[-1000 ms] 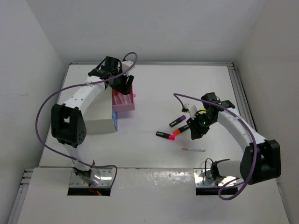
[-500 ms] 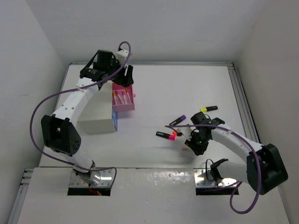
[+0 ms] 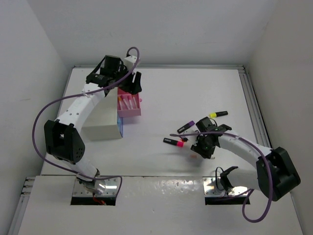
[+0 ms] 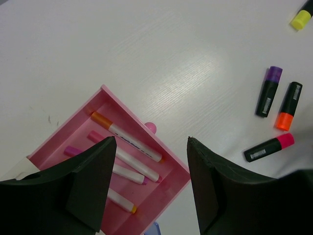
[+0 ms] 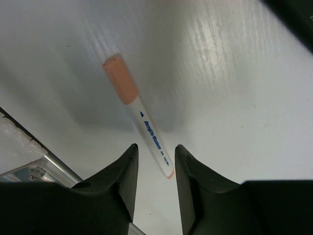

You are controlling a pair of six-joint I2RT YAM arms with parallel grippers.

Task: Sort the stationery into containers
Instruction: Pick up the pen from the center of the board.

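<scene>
Right wrist: near end of the white pen (image 5: 139, 117) sits inside the right claw (image 5: 155, 161); I can't tell if it touches either finger. Top view: that claw covers most of the pen. Left wrist: left claw (image 4: 151, 147) fingers (image 4: 88, 181) block the near part of the pink drawer (image 4: 128, 111) and the ends of the pens (image 4: 128, 139) in it, so the count is unclear. Yellow-capped highlighter (image 4: 301, 18) is cut by the frame's top right edge. Blue bit (image 4: 152, 228) at the bottom edge, can't identify.

The white worktop (image 3: 195, 88) carried a white cabinet (image 3: 100, 125) at the left, with a pink drawer (image 3: 129, 105) jutting from its right side. Further right lay four black markers, near one another: yellow highlighter (image 3: 217, 114), purple highlighter (image 3: 186, 126), pink highlighter (image 3: 173, 142) and orange highlighter (image 4: 288, 105). A thin white pen (image 5: 142, 120) with a peach tip lay flat near the front edge.
</scene>
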